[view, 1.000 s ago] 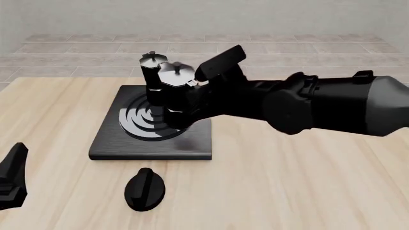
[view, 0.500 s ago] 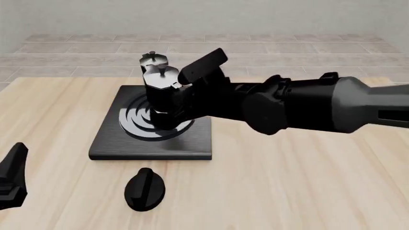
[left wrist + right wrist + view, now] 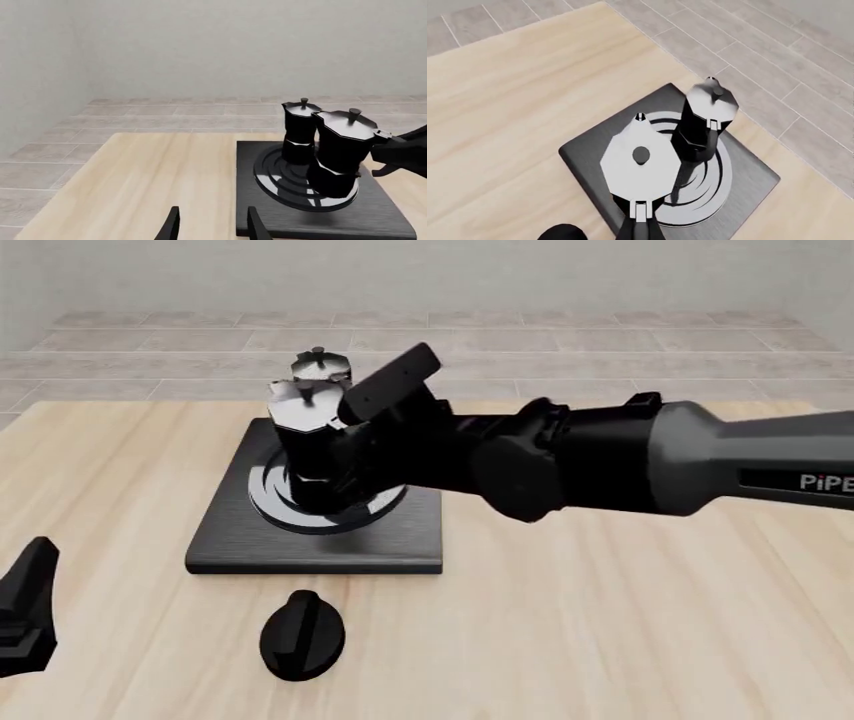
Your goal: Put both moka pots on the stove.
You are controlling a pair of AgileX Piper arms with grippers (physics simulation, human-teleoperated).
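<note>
Clearly, white lettering reading "PiPE" is showing on the right arm's black sleeve at the front view's edge. The right gripper (image 3: 350, 445) is grasping the handle of the near moka pot (image 3: 307, 430), holding its faceted black body over the burner rings; whether its base is touching cannot be told. The far moka pot (image 3: 319, 368) is standing just behind it on the stove (image 3: 320, 540), a flat dark slab with concentric silver rings. The left gripper (image 3: 211, 225) is sitting parted and empty above the pale wooden table (image 3: 601, 620). A black oval knob (image 3: 302, 636) is lying before the stove.
</note>
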